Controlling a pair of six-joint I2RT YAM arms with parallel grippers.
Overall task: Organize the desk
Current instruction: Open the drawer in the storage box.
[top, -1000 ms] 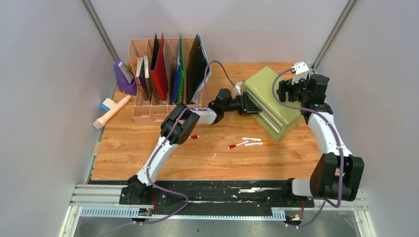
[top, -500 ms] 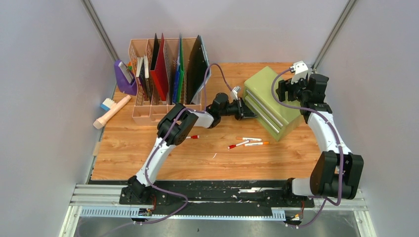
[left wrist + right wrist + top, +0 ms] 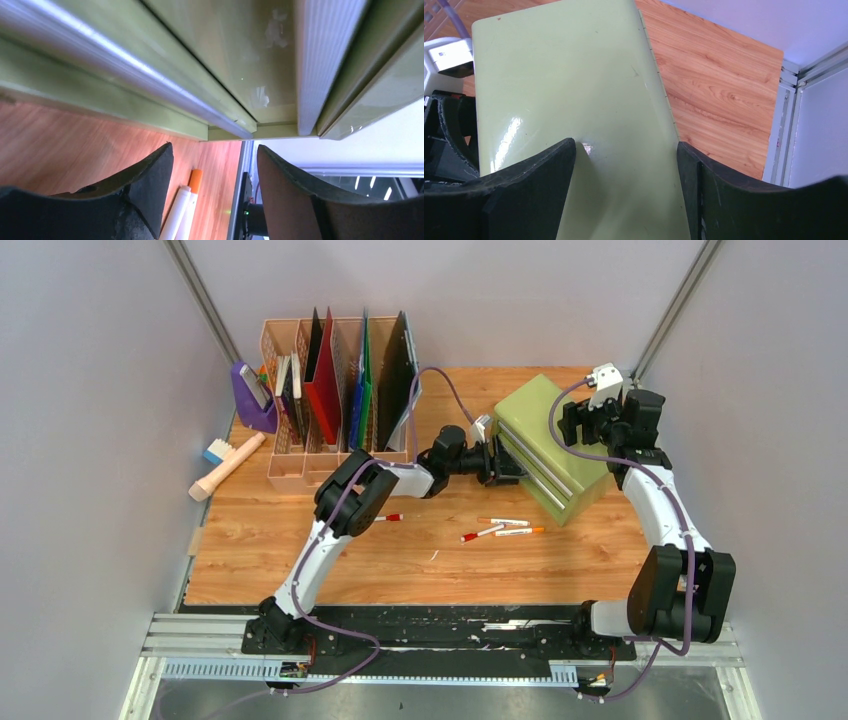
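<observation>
Fingers (image 3: 125, 200) of the left gripper (image 3: 510, 465) stand apart, empty, facing the green drawer cabinet's (image 3: 525, 410) front; the right gripper (image 3: 624, 147) hangs spread above its top. The desk (image 3: 240, 560) lies beneath both, pens (image 3: 497, 530) scattered mid-surface.

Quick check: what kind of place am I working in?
Probably a lab cell staged as an office: plain grey walls around a wooden desk with file organizer, loose markers, green drawer cabinet.

We see a pale grey back wall (image 3: 450, 290) across the top of the frame, with a matching left wall (image 3: 80, 490) and right wall (image 3: 790, 440). A metal post (image 3: 200, 295) slants at upper left, another post (image 3: 680, 302) at upper right. The desk (image 3: 300, 570) fills the centre.
</observation>
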